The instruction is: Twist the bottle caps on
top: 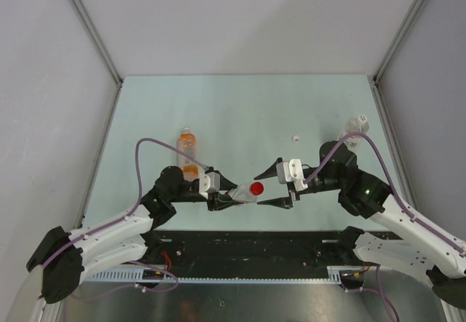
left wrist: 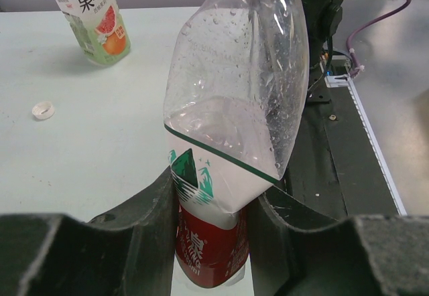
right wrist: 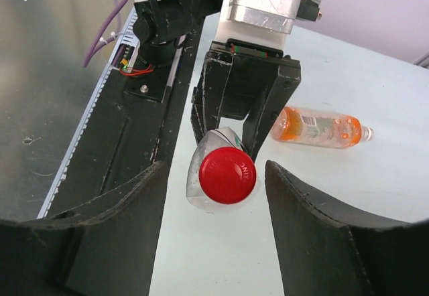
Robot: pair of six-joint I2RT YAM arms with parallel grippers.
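Pale green table (top: 240, 103) lies between plain grey walls, and the two arms meet close to its 6 o'clock edge. The left tool (top: 224, 197) pinches the red-label bottle (left wrist: 234, 95) around its lower body and holds it tilted steeply above the table, neck up and toward 3 o'clock. The bottle's clear wall is dented and beaded with droplets. A red cap (top: 256, 189) sits on its neck. The right tool (right wrist: 216, 165) faces it from 3 o'clock with its fingers spread, one on each side of the red cap, with a gap showing at both. The orange bottle (top: 188, 154) lies on its side at 10 o'clock from the held bottle. A loose white cap (top: 296, 138) rests on the table at 1 o'clock from the red cap. The white-label bottle (top: 355, 127) stands near the table's 3 o'clock edge.
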